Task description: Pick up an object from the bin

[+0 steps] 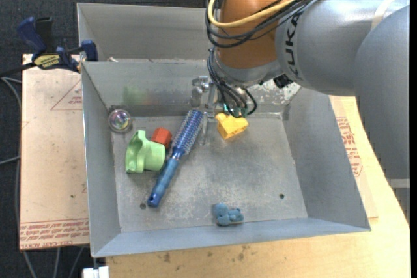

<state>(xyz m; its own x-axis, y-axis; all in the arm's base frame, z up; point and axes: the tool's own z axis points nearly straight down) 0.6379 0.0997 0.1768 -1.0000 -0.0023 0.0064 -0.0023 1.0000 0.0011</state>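
Where the grey arm (pixel 352 42) bends down from the right into the metal bin (pixel 98 140), its end effector (pixel 212 111) hangs low near the back wall, under an orange cover (pixel 251 23) wrapped with black and yellow cables. Black letters on the arm's casing read KUKA, running sideways. Whether the end effector is open or closed cannot be told, and nothing is seen held in it. It sits between two things: the bristled head of a blue brush (pixel 172 153) just to its left, and a small yellow block (pixel 231 125) just to its right. The brush lies slanted, its handle pointing toward the front left. Beside the handle lie a green toy (pixel 144 154) and a red piece (pixel 161 136), touching each other. A shiny ball (pixel 120 119) rests in the back left corner. A small blue-grey lump (pixel 227 213) lies well apart at the front.
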